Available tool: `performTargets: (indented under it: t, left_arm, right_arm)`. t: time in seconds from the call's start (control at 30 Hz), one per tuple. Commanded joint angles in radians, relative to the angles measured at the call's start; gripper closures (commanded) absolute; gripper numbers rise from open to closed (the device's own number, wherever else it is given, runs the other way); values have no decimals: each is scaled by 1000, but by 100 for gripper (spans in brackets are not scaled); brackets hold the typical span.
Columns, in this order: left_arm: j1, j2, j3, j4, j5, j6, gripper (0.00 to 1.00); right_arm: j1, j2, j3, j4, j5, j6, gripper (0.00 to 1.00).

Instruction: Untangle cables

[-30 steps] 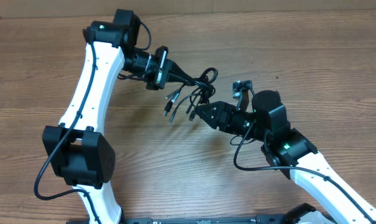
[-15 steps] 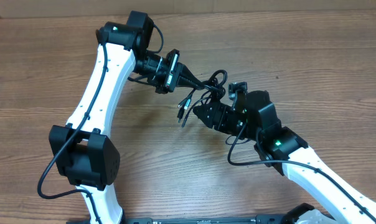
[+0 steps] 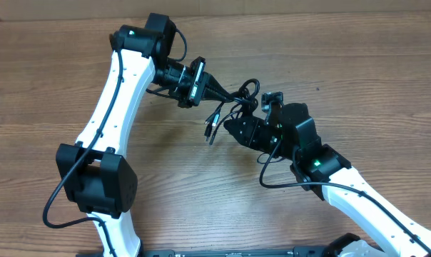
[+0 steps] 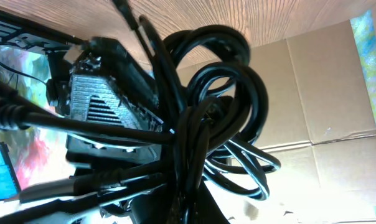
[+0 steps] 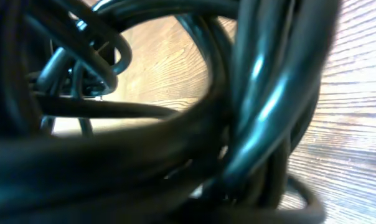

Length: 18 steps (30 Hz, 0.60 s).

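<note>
Your right claw (image 3: pixel 231 126) has moved in on the cables (image 3: pixel 242 95), grip unclear; your left claw (image 3: pixel 214 88) clamps them, nothing untangled yet.

No legible txt, brand or nr is showing in any view. In the left wrist view, a small blue lit screen at approx 8 o'clock is carrying tiny print, too blurry to read.

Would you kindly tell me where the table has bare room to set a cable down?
The table is bare left of the left arm, right of the right arm, and in front between them. The middle, around the cables, is crowded.
</note>
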Motion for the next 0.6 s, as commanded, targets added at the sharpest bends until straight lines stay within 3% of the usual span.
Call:
performTargets:
  t: [0.0, 0.23, 0.57]
  left_arm:
    - [-16, -1, 24, -4, 39, -14, 96]
    - [-13, -1, 24, -3, 39, -19, 96]
    - [15, -1, 24, 13, 34, -64, 96]
  right_arm:
    - [4, 0, 21, 8, 8, 8, 93]
    - [4, 0, 21, -2, -36, 4, 96]
    - [21, 0, 21, -159, -35, 4, 96]
